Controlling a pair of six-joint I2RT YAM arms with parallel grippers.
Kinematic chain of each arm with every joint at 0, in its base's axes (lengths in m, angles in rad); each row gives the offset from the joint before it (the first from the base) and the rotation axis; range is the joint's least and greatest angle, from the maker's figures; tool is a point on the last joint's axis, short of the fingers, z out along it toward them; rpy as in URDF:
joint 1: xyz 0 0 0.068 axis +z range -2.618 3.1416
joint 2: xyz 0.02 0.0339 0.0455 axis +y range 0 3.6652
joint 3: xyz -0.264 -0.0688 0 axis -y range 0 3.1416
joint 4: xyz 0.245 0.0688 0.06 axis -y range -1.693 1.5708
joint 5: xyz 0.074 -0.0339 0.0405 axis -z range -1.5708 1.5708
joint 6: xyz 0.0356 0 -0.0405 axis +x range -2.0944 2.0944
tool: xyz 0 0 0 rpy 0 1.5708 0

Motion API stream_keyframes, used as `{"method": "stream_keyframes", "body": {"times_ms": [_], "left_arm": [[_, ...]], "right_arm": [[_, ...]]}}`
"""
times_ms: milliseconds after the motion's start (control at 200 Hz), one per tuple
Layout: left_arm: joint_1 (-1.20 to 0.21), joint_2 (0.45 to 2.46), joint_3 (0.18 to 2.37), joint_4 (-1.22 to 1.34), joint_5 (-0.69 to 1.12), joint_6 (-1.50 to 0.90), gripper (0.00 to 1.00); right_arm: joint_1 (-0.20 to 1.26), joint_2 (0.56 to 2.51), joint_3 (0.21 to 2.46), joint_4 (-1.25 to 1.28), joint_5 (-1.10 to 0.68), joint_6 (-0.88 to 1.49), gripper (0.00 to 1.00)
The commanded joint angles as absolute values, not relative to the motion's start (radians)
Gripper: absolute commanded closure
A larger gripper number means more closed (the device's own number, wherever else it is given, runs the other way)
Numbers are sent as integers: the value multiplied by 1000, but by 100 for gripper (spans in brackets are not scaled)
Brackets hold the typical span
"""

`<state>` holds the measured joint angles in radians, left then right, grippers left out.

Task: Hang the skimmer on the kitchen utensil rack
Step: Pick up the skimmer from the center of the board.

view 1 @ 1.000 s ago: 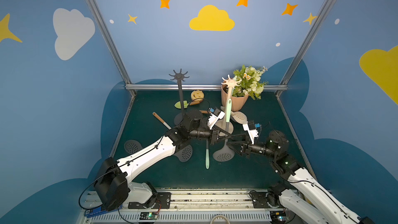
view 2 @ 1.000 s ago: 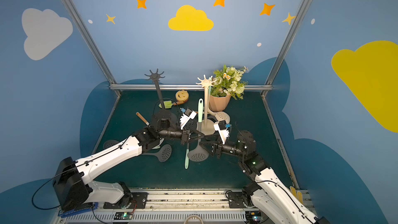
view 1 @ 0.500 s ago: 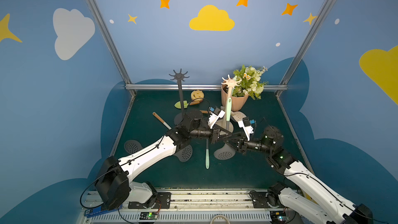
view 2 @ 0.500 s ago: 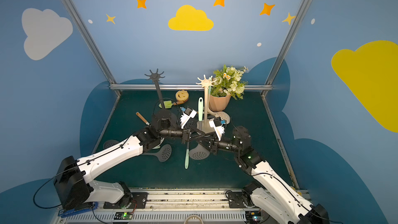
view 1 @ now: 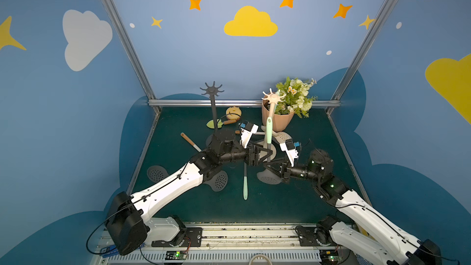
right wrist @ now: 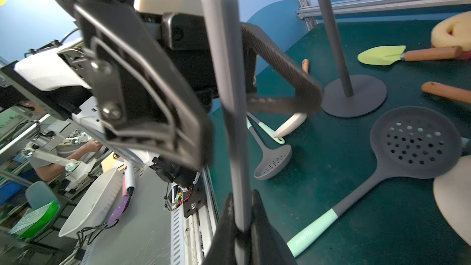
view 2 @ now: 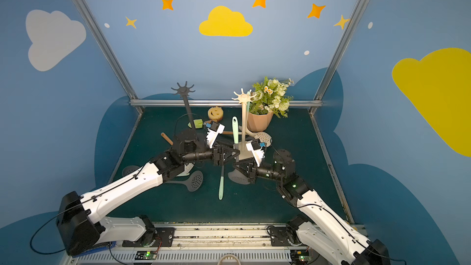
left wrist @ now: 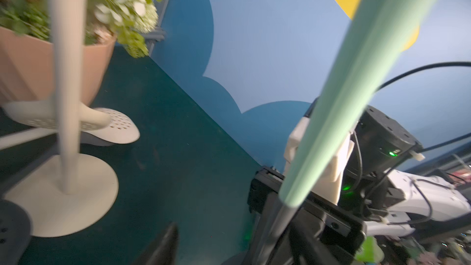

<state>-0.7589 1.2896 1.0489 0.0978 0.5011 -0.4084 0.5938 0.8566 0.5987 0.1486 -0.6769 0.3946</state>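
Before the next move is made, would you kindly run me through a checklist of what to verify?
1. Right gripper clamped on the skimmer's grey shaft: ok.
2. Left gripper open: ok, its fingers stand apart from the shaft.
3. Left gripper clear of the skimmer: not ok, the shaft runs between its fingers.
4. Handle end level with the beige rack's hooks: not ok, it appears to sit lower.
5. Hanging hole lined up with a hook: cannot tell.
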Motion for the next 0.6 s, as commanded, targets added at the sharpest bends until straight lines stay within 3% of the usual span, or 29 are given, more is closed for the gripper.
{"method": "stream_keyframes", "body": {"times_ms": [0, 160, 456, 596], "left_arm": [[-743, 1216, 1038, 35, 369, -422, 19], [-736, 1157, 1020, -71, 277, -396, 10], [-733, 1206, 1066, -227, 105, -315, 5], [-728, 1198, 1049, -223, 69, -264, 1]], "right_arm": [[598, 815, 631, 70, -542, 352, 100], [585, 766, 631, -57, -249, 348, 100], [585, 746, 706, -164, 228, 328, 100], [585, 832, 788, -184, 303, 279, 100]]}}
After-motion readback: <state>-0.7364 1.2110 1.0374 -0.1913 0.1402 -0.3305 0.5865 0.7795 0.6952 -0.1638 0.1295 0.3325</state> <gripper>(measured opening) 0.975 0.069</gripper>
